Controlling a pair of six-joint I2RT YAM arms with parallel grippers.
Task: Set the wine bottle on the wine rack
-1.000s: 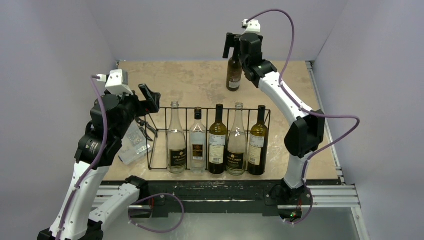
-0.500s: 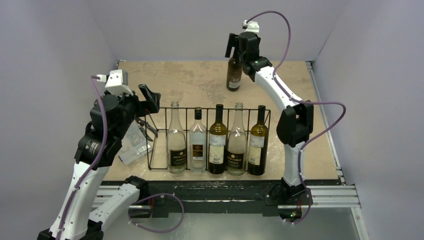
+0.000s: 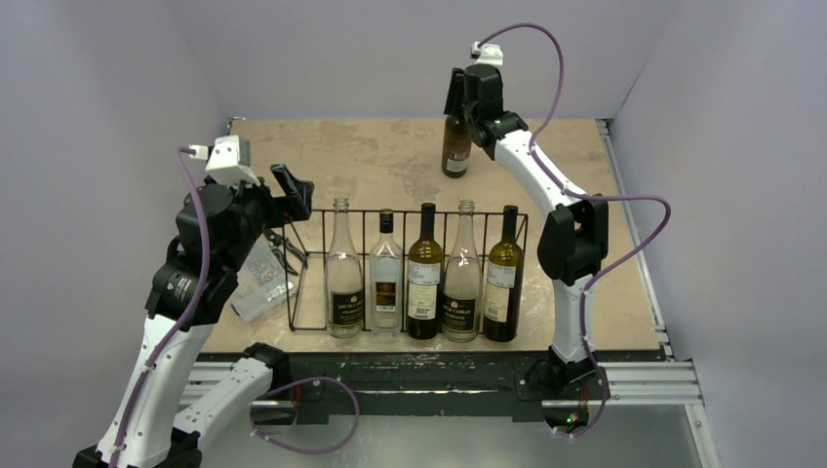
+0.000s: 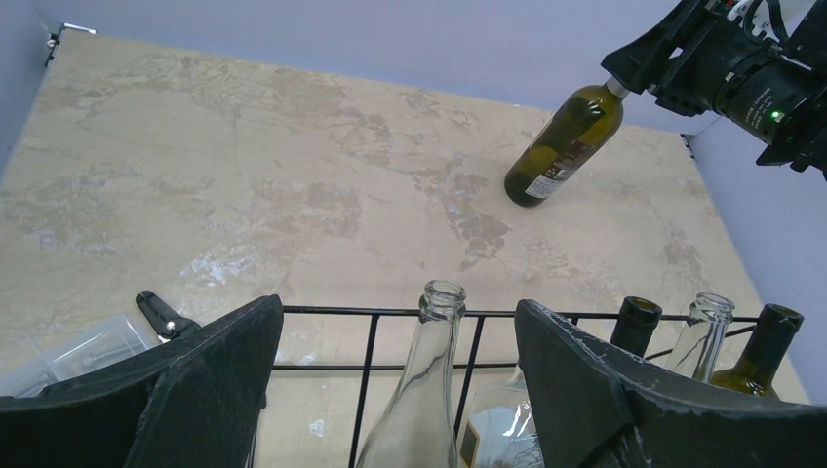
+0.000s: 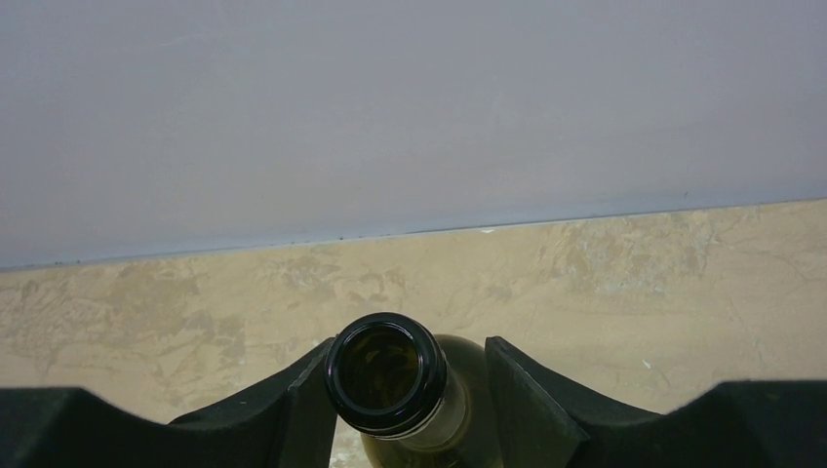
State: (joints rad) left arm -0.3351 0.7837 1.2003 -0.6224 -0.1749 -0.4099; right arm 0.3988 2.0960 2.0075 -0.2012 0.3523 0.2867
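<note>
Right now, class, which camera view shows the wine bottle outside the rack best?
The left wrist view: the wine bottle shows from base to neck, label included. The top external view shows it small, its neck top hidden by the right end effector. The right wrist view shows only its open mouth, neck and shoulder between the fingers.

Through the right wrist camera the dark green glass wine bottle (image 5: 385, 375) shows only mouth, neck and shoulder; the rest drops below the edge. From overhead the right end effector (image 3: 456, 100) covers its neck top, and its label (image 3: 454, 164) is too small to read. The left wrist camera cuts off the lower half of the black thin-wire wine rack (image 4: 341, 311).
</note>
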